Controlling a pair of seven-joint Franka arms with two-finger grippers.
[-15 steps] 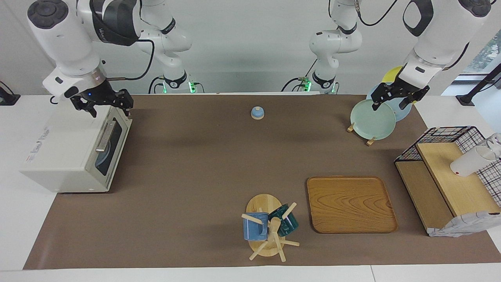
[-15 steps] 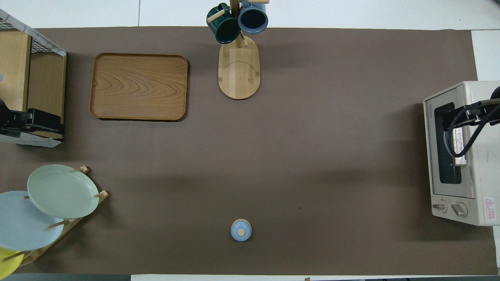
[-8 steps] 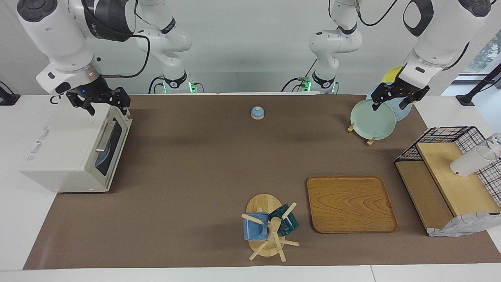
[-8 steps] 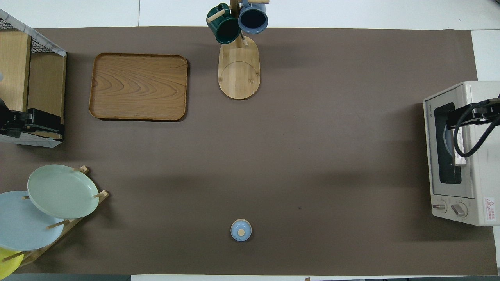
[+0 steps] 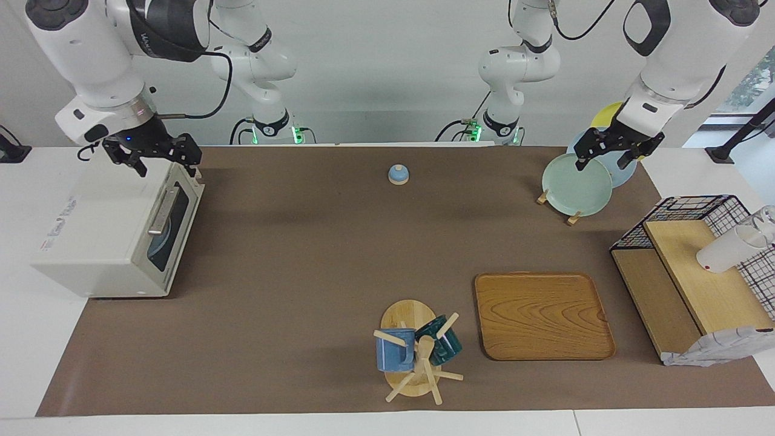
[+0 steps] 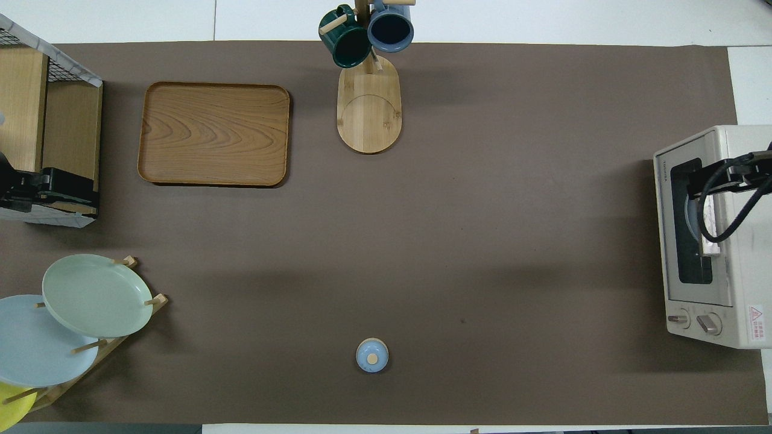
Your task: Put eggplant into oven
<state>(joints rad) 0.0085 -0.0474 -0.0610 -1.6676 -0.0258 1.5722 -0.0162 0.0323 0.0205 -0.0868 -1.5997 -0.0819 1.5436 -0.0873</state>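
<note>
The oven (image 5: 115, 227) sits at the right arm's end of the bench (image 5: 303, 260), its dark glass door shut and the metal bar handle (image 5: 162, 210) lying across it. No eggplant shows anywhere on the bench; whether it lies inside the oven I cannot tell through the glass.

The right claw (image 5: 162, 158) hangs over the top edge of the oven, by the door handle, its fingers spread with nothing between them. The left claw (image 5: 611, 154) hovers near the plate rack (image 5: 572, 219) at the left arm's end, beside the wire-and-wood shelf; its fingers stand apart and empty too.

A small blue lid (image 5: 398, 174) with a wooden knob rests near the robots at mid-bench. Farther out stand a mug tree (image 5: 418, 363) with 2 mugs and, beside it, a wooden tray (image 5: 542, 315). A wire-and-wood shelf (image 5: 696, 284) stands at the left arm's end.
</note>
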